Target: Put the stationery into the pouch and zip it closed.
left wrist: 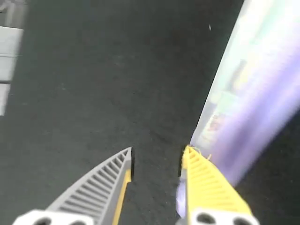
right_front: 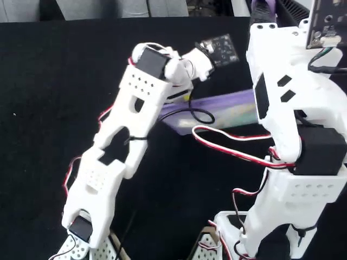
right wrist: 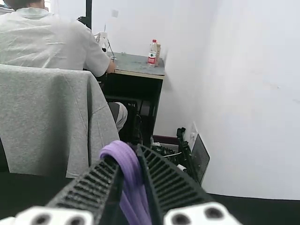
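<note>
The purple pouch (right_front: 222, 111) is held up off the black table, its far end hidden behind the right arm. In the left wrist view the pouch (left wrist: 253, 93) is a pale purple strip, with its near corner touching my left gripper's yellow finger. My left gripper (left wrist: 157, 157) is part open well above the cloth at that corner, and its yellow tip (right_front: 187, 97) pokes out under the left arm in the high view. My right gripper (right wrist: 125, 154) is raised and shut on a purple loop (right wrist: 123, 161), which shows as a purple bit (right_front: 264, 6) at the top of the high view.
The two white arms take up much of the high view, the right arm (right_front: 293, 135) standing tall over the pouch's right end. Red and white cables (right_front: 233, 149) hang near it. Bare black table (right_front: 49, 81) lies to the left. A grey-draped chair (right wrist: 47, 117) stands behind the table.
</note>
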Motion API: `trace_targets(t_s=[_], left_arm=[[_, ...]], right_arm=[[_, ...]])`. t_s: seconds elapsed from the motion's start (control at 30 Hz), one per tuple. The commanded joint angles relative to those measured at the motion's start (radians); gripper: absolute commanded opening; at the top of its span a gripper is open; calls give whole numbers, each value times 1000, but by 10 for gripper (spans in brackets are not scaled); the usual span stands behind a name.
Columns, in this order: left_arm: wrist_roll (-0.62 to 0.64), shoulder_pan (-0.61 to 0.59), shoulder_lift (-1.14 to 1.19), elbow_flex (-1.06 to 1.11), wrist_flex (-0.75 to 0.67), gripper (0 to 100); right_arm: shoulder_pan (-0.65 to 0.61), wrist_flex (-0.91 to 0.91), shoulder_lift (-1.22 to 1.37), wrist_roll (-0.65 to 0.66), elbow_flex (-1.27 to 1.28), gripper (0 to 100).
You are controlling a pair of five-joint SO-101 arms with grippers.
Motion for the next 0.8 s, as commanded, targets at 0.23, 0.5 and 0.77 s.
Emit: trace_targets(t_s=[0.23,0.5,0.77], left_arm=[[-55,65,-565,538,-8,181],[-74,-35,-712,974,-431,185],[-126,-28,-710,1145,-713,185]], right_arm=[[-6,6,-31,6,-31,11],[-6,25,-31,6,-41,11],[-6,25,-31,6,-41,11]])
